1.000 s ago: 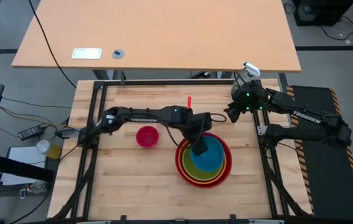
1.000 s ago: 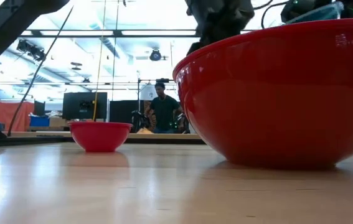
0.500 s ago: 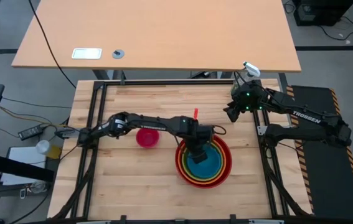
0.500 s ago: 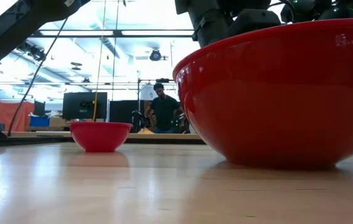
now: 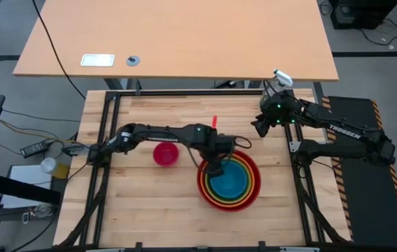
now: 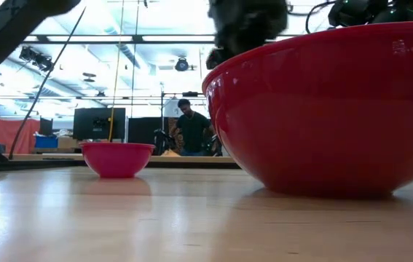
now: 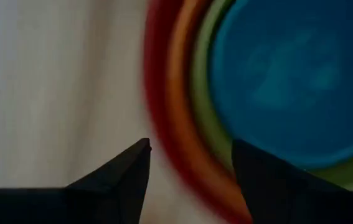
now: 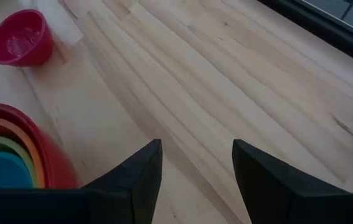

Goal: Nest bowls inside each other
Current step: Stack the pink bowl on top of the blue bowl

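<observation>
Counter (image 5: 149, 210) carries your red bowl (image 5: 253, 198) with orange (image 5: 216, 198), green (image 5: 212, 187) and blue (image 5: 234, 178) nested inside. Your left fingers (image 5: 216, 168) hover released over the stack's rim; the pink bowl (image 5: 165, 154) sits just beside them, on their far-from-stack side, nearest your left arm. Right fingers (image 5: 258, 128) wait apart, empty.

A big red bowl (image 6: 330, 116) fills the right side on the wooden table (image 6: 155, 225). A small pink bowl (image 6: 117, 159) sits well apart, left. A person (image 6: 191, 127) stands far behind.
</observation>
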`<action>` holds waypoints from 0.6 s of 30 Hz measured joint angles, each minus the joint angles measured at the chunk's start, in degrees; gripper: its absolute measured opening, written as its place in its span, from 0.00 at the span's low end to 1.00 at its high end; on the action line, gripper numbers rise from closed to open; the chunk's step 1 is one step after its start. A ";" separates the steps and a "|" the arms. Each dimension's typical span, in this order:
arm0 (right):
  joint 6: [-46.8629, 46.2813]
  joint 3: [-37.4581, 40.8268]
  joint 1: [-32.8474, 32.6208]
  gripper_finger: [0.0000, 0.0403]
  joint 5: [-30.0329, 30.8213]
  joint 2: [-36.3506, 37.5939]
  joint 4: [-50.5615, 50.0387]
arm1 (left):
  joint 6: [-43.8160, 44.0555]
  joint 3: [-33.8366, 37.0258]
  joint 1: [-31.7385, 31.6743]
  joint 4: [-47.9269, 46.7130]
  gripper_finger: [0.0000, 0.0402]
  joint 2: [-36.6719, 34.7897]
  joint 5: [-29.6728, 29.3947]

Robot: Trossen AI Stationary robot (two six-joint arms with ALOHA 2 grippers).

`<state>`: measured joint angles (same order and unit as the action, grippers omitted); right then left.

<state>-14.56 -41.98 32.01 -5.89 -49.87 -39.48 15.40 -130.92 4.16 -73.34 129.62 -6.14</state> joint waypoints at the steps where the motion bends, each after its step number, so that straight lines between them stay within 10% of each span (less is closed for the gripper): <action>1: -0.28 0.00 0.00 0.50 -0.02 0.00 -0.03 | -1.75 1.35 0.36 -0.66 0.56 -1.05 -2.05; 18: -0.91 0.00 0.00 0.50 -0.09 0.00 1.31 | 3.47 56.64 -7.67 19.32 0.42 -36.21 -1.45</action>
<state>-15.47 -41.98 32.01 -5.98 -49.87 -38.18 18.87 -74.28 -3.51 -54.02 93.41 -7.58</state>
